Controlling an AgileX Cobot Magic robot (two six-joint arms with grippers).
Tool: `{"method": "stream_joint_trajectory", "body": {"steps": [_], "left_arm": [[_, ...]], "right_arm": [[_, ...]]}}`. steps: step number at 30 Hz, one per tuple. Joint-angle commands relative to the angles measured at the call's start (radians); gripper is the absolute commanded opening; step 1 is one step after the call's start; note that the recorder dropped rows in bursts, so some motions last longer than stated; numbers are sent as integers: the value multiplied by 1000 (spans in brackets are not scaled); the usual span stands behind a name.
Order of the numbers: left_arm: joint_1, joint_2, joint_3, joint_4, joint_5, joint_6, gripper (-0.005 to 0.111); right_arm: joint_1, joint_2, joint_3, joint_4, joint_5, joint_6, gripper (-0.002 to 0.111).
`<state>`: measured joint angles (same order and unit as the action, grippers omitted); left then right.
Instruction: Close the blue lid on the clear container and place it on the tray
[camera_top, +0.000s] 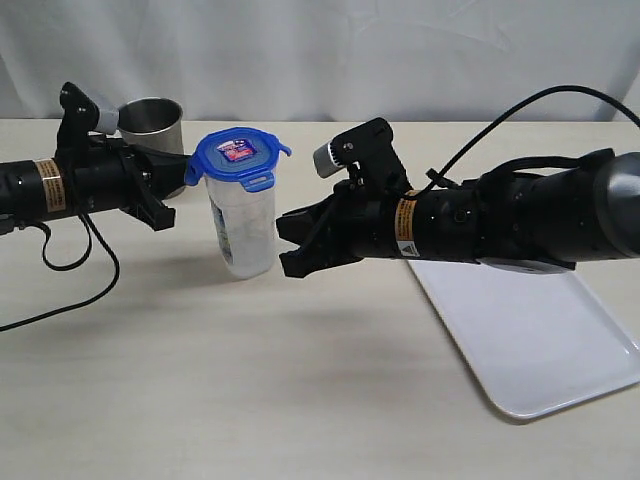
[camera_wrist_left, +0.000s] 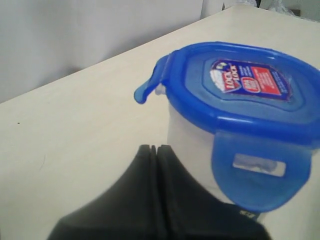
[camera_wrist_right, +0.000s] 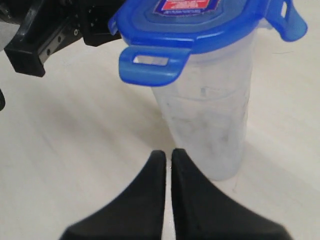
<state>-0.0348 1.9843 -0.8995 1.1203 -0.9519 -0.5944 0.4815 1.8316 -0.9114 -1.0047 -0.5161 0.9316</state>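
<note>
Blue lid sat on top of the clear container, label up, its snap flaps flared outward instead of pressed down the sides. The container stood upright on the surface, long axis vertical, mouth upward; its cloudy wall hid any contents. The left claw had its fingers pressed together, level with the lid's rim and just beside it. The right claw, fingers almost touching, pointed at the container's lower half from the other side. A steel cup stood behind the left arm. The white tray lay well apart, partly under the right arm.
</note>
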Motion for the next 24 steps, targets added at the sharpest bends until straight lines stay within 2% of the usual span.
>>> {"method": "stream_joint_trajectory", "body": {"steps": [1, 8, 13, 24], "left_arm": [[7, -20, -4, 1, 10, 2, 0], [59, -47, 0, 16, 2, -19, 0], [57, -47, 1, 67, -54, -42, 0], [57, -47, 1, 164, -85, -106, 0]], "right_arm": [[4, 1, -7, 5, 9, -2, 5], [4, 1, -7, 5, 16, -2, 5], [4, 1, -7, 5, 14, -2, 5], [4, 1, -7, 2, 14, -4, 5]]}}
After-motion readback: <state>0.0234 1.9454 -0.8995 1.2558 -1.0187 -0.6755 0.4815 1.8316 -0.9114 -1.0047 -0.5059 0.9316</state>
